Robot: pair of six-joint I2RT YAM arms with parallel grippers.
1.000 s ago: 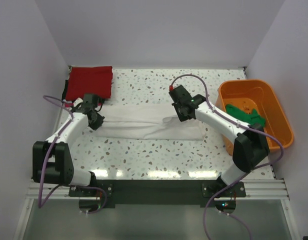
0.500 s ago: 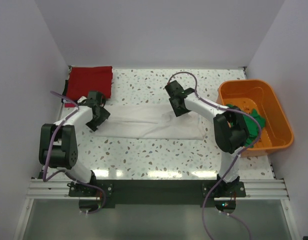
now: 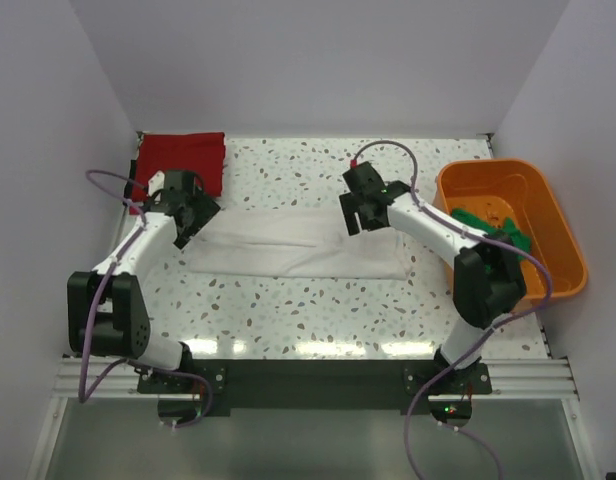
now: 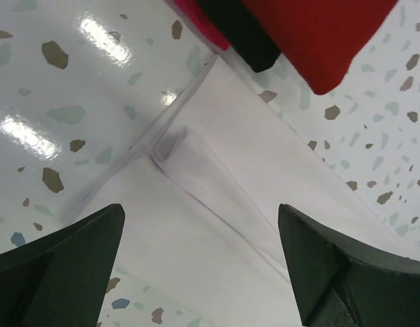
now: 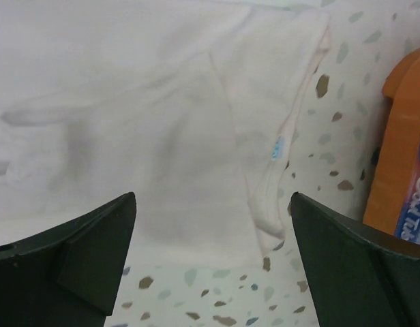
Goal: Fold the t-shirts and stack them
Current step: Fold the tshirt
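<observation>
The white t-shirt [image 3: 288, 245] lies folded into a long strip across the middle of the table. My left gripper [image 3: 191, 216] hovers open over its left end, nothing between the fingers; in the left wrist view the gripper [image 4: 200, 208] frames the folded white cloth [image 4: 230, 204]. My right gripper [image 3: 356, 214] is open above the strip's right part, and its wrist view shows the gripper [image 5: 212, 197] over the white collar end [image 5: 162, 122]. The red t-shirt [image 3: 183, 160] lies folded at the back left, on a thin dark one [image 4: 241, 30]. The green t-shirt [image 3: 493, 228] sits in the tub.
The orange plastic tub [image 3: 553, 215] stands at the right edge, close to my right arm. White walls close in the table on the left, back and right. Speckled tabletop [image 3: 308, 300] stretches in front of the white strip.
Both grippers have opened and let go of the white t-shirt. The left one has drawn back toward the red t-shirt; the right one has shifted slightly.
</observation>
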